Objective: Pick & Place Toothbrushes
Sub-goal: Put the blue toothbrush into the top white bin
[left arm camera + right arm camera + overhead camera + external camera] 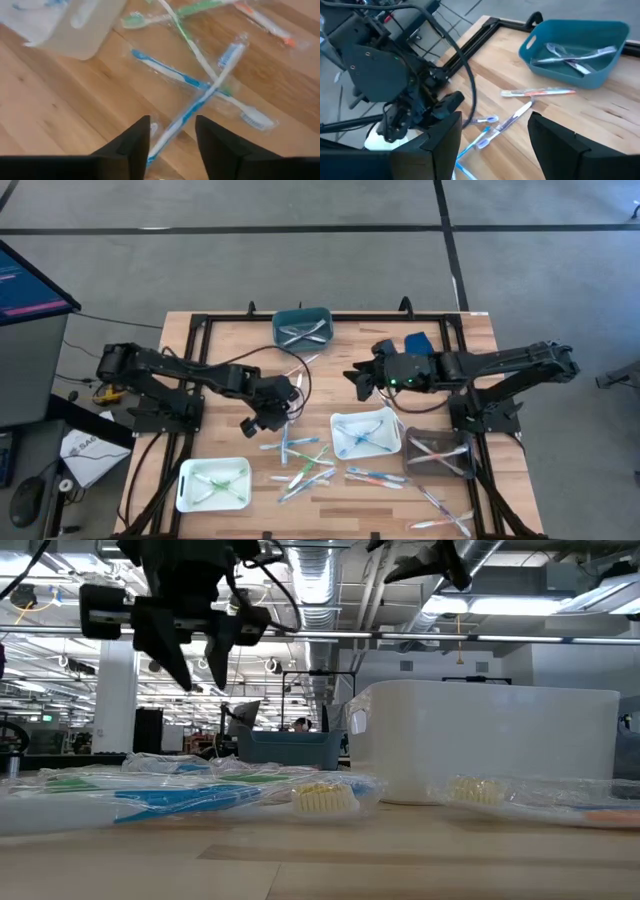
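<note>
Several thin plastic-wrapped toothbrushes (192, 102) look light, stiff and slippery; the left gripper (172, 137), fingers spread and empty, should pinch mid-handle.

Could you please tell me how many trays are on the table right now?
4: a teal tray at the far edge, a white tray near the middle, a dark clear tray to its right, and a white tray at the front left.

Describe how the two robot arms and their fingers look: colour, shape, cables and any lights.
Both arms are black and jointed. The left arm carries a loose black cable looping near its wrist; the right arm shows a small green light. Each ends in two dark, wedge-shaped fingers.
</note>
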